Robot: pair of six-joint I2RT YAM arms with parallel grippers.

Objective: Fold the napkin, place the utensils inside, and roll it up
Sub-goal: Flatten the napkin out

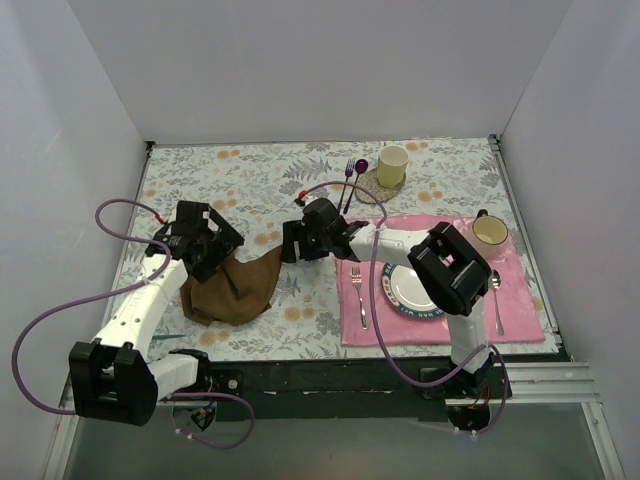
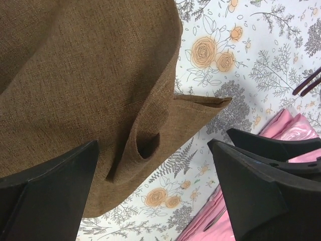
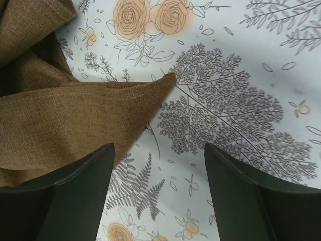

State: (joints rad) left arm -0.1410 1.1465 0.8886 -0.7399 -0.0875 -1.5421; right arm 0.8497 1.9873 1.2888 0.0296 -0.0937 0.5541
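The dark brown napkin (image 1: pixel 235 290) lies crumpled in a heap on the flowered tablecloth, left of the pink mat. Its folds fill the left wrist view (image 2: pixel 85 75), and one pointed corner shows in the right wrist view (image 3: pixel 75 113). My left gripper (image 1: pixel 220 258) is open just above the napkin's upper edge, with nothing between its spread fingers (image 2: pixel 153 145). My right gripper (image 1: pixel 291 245) is open over bare tablecloth beside the napkin's right corner (image 3: pixel 159 146). A metal fork (image 1: pixel 357 295) and spoon (image 1: pixel 497 295) lie on the pink mat.
The pink mat (image 1: pixel 520 300) holds a plate (image 1: pixel 415 288) and a mug (image 1: pixel 490 232). A purple fork and spoon (image 1: pixel 352 178) lie at the back, next to a yellow cup (image 1: pixel 392 162) on a coaster. White walls close in the table.
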